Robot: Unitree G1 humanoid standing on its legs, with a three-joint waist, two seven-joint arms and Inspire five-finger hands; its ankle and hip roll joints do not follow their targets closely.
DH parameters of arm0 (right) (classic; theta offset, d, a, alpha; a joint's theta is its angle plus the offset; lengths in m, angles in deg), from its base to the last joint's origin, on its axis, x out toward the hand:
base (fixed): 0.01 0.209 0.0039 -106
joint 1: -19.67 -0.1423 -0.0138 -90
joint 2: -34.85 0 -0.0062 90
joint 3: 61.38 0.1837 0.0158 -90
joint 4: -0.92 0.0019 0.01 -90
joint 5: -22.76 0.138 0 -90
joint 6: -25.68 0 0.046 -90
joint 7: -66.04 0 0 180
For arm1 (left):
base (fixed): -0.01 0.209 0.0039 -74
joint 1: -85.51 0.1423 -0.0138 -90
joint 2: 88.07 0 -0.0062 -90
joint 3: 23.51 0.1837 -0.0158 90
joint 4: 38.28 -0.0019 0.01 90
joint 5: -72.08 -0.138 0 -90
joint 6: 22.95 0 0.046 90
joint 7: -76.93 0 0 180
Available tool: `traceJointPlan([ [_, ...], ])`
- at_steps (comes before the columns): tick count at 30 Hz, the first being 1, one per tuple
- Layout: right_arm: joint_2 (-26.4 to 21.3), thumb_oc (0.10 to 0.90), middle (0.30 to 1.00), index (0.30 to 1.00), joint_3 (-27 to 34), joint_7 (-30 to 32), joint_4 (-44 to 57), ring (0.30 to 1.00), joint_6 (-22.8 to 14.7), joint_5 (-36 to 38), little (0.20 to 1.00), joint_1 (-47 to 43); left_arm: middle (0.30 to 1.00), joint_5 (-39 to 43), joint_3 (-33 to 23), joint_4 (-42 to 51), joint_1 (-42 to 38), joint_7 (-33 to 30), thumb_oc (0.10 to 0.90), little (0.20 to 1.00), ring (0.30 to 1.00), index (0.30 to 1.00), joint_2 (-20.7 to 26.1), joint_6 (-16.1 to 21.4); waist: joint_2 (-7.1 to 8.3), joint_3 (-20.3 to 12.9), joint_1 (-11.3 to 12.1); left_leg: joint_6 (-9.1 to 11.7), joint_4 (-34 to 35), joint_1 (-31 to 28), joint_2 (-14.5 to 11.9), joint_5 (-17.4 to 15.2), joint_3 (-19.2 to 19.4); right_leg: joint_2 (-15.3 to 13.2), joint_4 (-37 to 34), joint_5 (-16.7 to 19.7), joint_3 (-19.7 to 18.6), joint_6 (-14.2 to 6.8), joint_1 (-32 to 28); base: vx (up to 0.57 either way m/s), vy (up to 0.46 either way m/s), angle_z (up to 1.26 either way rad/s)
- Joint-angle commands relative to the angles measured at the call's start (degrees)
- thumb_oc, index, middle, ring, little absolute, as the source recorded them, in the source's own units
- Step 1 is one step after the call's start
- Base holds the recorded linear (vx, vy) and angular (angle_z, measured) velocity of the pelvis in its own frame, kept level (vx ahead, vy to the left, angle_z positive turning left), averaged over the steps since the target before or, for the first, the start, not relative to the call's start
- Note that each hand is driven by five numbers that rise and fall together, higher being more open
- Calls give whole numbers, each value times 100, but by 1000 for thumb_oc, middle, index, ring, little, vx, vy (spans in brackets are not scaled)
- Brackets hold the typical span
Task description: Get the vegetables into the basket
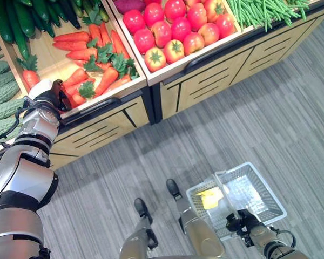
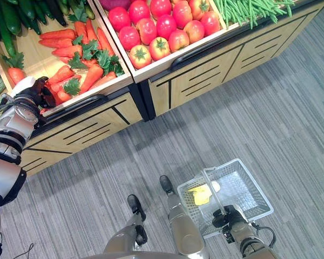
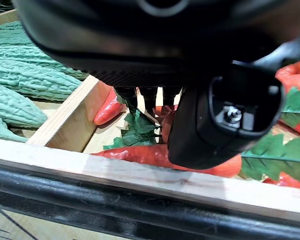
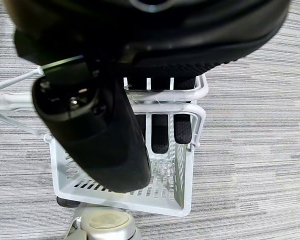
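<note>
Gripping one basket [image 1: 248, 189] handle, right hand [image 2: 227, 218], left hand [image 1: 54, 94] fingers unclear among carrots [image 1: 92, 59].

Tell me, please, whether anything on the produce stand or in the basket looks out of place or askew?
Nothing stands out. The carrots lie loosely in their wooden bin, the tomatoes are stacked in theirs, and the green beans sit beside them. The white basket hangs tilted from the right hand, holding something yellow. The left hand reaches among the carrots.
</note>
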State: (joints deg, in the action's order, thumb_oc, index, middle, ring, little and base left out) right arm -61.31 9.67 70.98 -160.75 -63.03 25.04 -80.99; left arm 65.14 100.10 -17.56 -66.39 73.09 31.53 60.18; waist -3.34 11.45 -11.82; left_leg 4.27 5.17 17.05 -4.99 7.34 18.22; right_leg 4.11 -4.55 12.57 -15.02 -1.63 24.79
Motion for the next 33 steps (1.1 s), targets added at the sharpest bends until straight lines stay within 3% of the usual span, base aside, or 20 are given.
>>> traceJointPlan([
  [1,-245,400,300,300,-188,-12,-277,300,116,-90,300,350,1000,-305,-16,-70,-375,-245,900,1000,1000,1000,343,-19,-129,-139,-21,134,-17,-166,24,-154,-488,-137,93,-196,614,-310,-78,40,-7,0],
  [9,-212,400,300,300,-173,-32,-99,300,-35,51,300,560,1000,-190,356,411,-1130,-791,900,1000,1000,1000,735,222,-159,-398,29,163,-17,-522,41,-262,-616,-235,76,-331,747,-320,-473,49,-19,6],
  [22,-187,400,300,300,-124,-66,-319,300,7,-67,300,650,1000,-235,343,357,-896,-648,900,1000,1000,1000,650,232,-152,-568,-25,117,-17,-540,84,-237,-646,-278,40,-298,786,-347,-529,-9,-1,5],
  [33,-196,400,300,300,-126,85,-295,300,19,20,300,503,1000,-97,120,-29,-850,-706,900,1000,1000,1000,374,90,3,-187,-127,131,-17,-67,39,-82,-565,-185,37,-140,737,-351,-81,-56,-13,-3],
])
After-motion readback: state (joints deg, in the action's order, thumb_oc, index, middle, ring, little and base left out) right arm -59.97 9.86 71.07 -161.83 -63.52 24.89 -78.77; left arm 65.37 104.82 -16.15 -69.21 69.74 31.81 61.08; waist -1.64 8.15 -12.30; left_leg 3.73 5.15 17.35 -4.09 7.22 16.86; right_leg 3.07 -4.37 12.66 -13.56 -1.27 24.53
